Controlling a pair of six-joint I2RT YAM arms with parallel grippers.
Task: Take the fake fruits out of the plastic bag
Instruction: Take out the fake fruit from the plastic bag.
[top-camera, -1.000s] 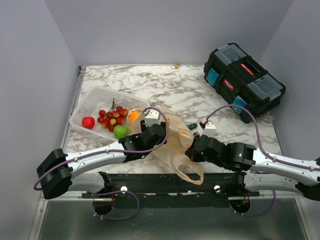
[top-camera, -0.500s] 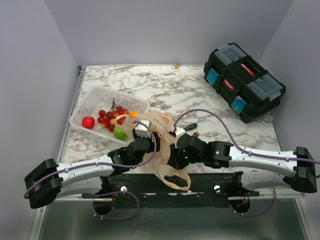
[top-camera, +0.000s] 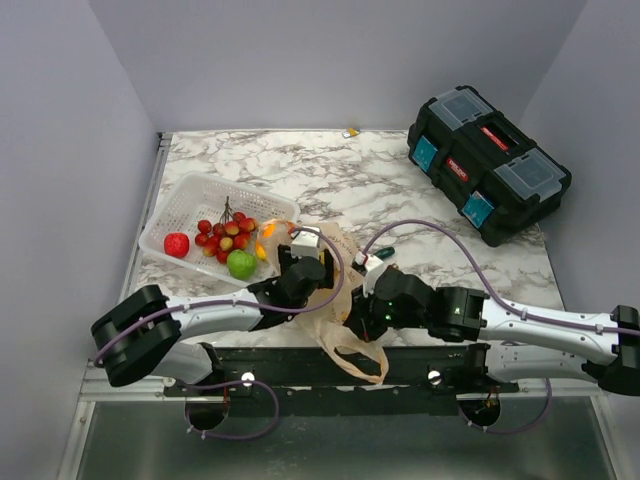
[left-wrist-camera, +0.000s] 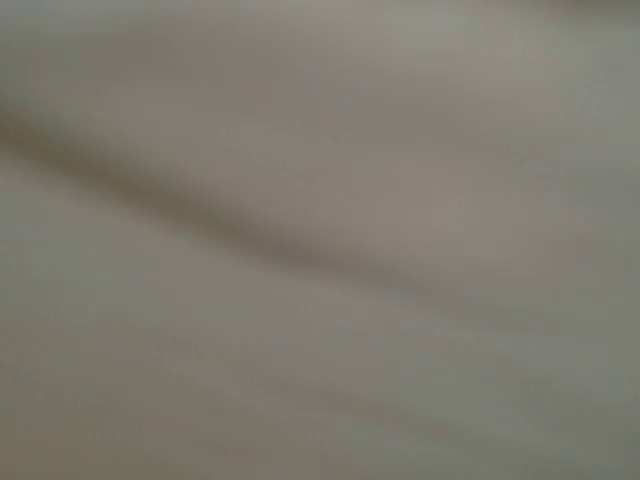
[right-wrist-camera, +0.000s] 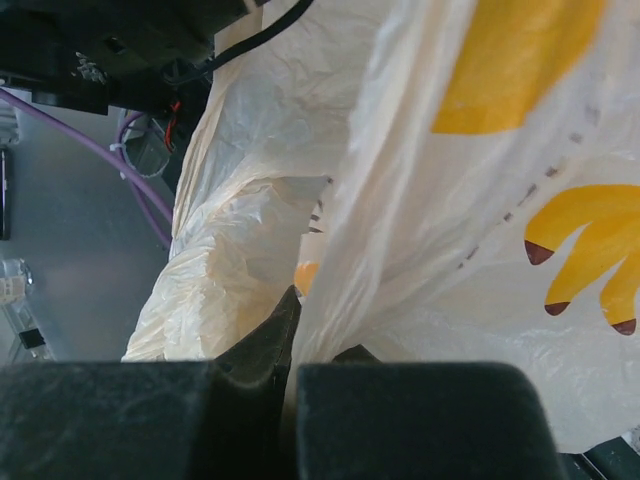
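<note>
The plastic bag lies crumpled at the table's near edge, one loop handle hanging over it. My right gripper is shut on its film; in the right wrist view the bag with yellow banana prints is pinched between the fingers of the gripper. My left gripper is pushed into the bag's far side, its fingers hidden, and its wrist view shows only blurred beige film. A red fruit and a green fruit lie in the white basket.
A bunch of small red berries lies in the basket too. A black toolbox stands at the back right. A small green-handled tool lies just beyond the right gripper. Side walls close in the table.
The left arm has lowered its gripper slightly. The right gripper, still holding the film, first pulled left, then shifted slightly right.
</note>
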